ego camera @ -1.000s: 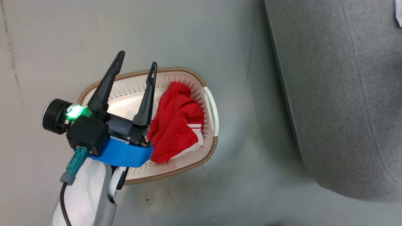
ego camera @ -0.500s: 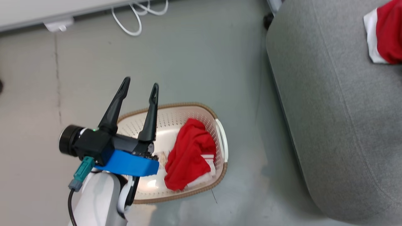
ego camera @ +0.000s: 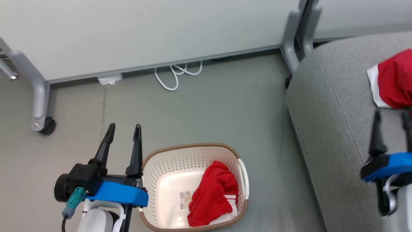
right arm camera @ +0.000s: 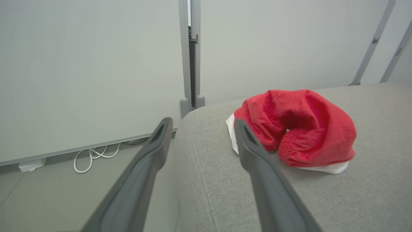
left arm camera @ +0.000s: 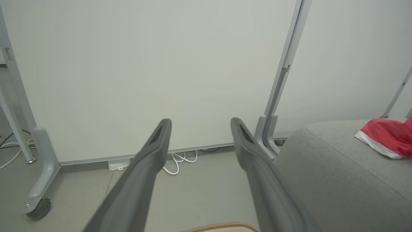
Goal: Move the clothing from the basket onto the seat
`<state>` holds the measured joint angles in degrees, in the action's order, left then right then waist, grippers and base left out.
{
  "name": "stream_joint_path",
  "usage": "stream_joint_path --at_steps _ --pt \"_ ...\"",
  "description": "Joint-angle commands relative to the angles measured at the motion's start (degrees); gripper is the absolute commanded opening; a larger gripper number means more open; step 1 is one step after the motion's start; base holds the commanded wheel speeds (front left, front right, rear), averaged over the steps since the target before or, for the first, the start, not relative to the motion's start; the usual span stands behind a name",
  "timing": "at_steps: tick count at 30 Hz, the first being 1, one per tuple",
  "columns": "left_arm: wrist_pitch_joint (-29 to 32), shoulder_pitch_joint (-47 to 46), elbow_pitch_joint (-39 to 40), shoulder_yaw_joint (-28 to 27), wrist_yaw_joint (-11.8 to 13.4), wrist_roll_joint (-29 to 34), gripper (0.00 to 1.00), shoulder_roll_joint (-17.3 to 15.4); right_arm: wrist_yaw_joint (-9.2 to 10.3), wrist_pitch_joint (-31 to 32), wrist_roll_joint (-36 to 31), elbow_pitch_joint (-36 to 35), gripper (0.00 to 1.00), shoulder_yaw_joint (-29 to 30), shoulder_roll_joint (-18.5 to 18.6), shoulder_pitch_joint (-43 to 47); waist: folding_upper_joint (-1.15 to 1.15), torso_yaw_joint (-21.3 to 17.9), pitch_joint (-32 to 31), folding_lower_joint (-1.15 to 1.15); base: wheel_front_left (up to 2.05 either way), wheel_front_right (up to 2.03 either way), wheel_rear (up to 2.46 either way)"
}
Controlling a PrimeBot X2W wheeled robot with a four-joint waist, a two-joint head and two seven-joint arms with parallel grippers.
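One red garment point(ego camera: 213, 197) with white bands lies crumpled in the right half of the cream basket point(ego camera: 167, 161), which stands on the floor left of the grey seat point(ego camera: 331, 129). A second red garment point(ego camera: 393, 80) rests on the seat point(right arm camera: 370, 199); it is also visible in the wrist views point(right arm camera: 296, 127) point(left arm camera: 386, 137). My left gripper point(ego camera: 125, 130) hangs open and empty, just left of the basket. My right gripper point(ego camera: 391, 116) is open over the seat, just short of the garment there, holding nothing.
A pale partition wall point(ego camera: 145, 32) on grey legs with a castor point(ego camera: 47, 125) runs along the back. White cables point(ego camera: 175, 75) and a white box point(ego camera: 110, 79) lie at its foot. Grey floor point(ego camera: 209, 106) lies between wall, basket and seat.
The head camera has tilted up, bringing the wall, cables and the garment on the seat into the picture. My right gripper has come into sight. The left gripper now shows left of the basket.
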<state>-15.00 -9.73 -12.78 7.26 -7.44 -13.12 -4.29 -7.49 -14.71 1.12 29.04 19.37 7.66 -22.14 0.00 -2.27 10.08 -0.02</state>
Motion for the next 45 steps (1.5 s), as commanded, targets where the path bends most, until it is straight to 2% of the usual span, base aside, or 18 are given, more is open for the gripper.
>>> stream_joint_path --at_steps 1,8,17,30,45 --pt "-0.3 0.9 -0.8 -0.9 0.0 -0.3 1.00 0.0 -0.01 0.5 -0.5 -3.4 1.00 -1.8 -1.5 3.5 0.00 2.2 -2.8 0.02 0.00 0.00 0.00" --pt "-0.3 3.3 -3.3 -3.1 0.0 -0.5 1.00 0.2 -0.01 3.1 -0.4 -13.5 1.00 -8.0 -4.2 11.4 0.00 3.8 -5.9 0.02 0.00 0.00 0.00" --pt "-0.3 3.9 -5.5 -3.9 0.0 -0.3 1.00 0.2 -0.01 5.8 2.4 -17.9 1.00 -14.9 -4.8 16.1 0.00 5.9 -7.5 0.02 0.00 0.00 0.00" --pt "-0.3 4.5 -6.6 -4.3 0.0 -0.2 1.00 0.3 -0.01 7.2 4.0 -20.2 1.00 -14.7 -4.8 17.8 0.00 6.5 -7.9 0.02 0.00 0.00 0.00" --pt "-0.3 2.8 -7.8 -2.0 0.0 -1.1 1.00 0.5 -0.01 7.7 3.4 -21.8 1.00 -15.4 -4.8 15.9 0.00 4.5 -4.7 0.02 0.00 0.00 0.00"
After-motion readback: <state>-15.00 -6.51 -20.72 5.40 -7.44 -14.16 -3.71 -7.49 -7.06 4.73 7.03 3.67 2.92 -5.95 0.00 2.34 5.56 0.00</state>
